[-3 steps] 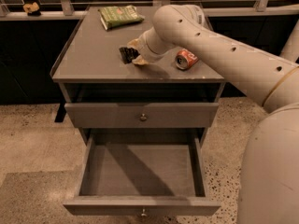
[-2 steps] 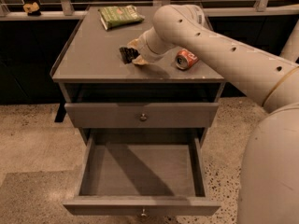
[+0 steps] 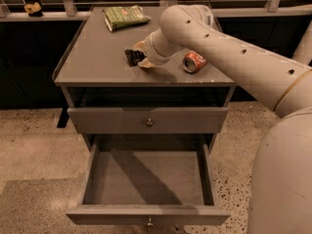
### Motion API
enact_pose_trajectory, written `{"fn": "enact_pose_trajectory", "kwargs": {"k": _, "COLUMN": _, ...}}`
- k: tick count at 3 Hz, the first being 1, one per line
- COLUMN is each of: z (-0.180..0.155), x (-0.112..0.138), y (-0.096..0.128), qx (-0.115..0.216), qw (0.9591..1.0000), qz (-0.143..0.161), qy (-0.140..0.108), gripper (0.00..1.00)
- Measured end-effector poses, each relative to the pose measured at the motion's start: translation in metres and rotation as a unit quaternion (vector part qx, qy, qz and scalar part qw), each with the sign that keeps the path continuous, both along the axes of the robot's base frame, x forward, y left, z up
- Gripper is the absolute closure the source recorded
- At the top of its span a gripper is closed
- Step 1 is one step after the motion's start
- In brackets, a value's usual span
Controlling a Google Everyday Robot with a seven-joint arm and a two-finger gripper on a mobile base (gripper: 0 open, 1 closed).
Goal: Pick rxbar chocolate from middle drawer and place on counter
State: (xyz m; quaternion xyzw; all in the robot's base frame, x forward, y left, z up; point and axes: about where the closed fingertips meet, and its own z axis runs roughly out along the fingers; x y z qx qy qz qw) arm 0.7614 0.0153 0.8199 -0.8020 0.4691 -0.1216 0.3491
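The rxbar chocolate (image 3: pixel 130 56), a small black bar, sticks out to the left of my gripper (image 3: pixel 139 56), which is opening. Both are low over the counter (image 3: pixel 97 57), near its middle and slightly toward the front. I cannot tell whether the bar touches the surface. My arm reaches in from the right across the counter. Below, the middle drawer (image 3: pixel 148 216) is pulled fully out, and its grey inside shows nothing in it.
A green snack bag (image 3: pixel 124 16) lies at the counter's back left. A red soda can (image 3: pixel 194 62) lies on its side just right of my wrist. The knobbed drawer (image 3: pixel 148 121) above the open one is closed. A speckled floor surrounds the cabinet.
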Motion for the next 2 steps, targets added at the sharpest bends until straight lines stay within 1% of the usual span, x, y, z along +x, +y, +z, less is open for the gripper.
{"fn": "enact_pose_trajectory", "kwargs": {"k": 1, "z": -0.0001, "x": 0.0, "y": 0.0, "qx": 0.0, "qw": 1.0, "qz": 0.0, "qy": 0.0, "gripper": 0.11}}
{"fn": "enact_pose_trajectory", "kwargs": {"k": 2, "z": -0.0001, "x": 0.0, "y": 0.0001, "qx": 0.0, "qw": 1.0, "qz": 0.0, "qy": 0.0, "gripper": 0.0}}
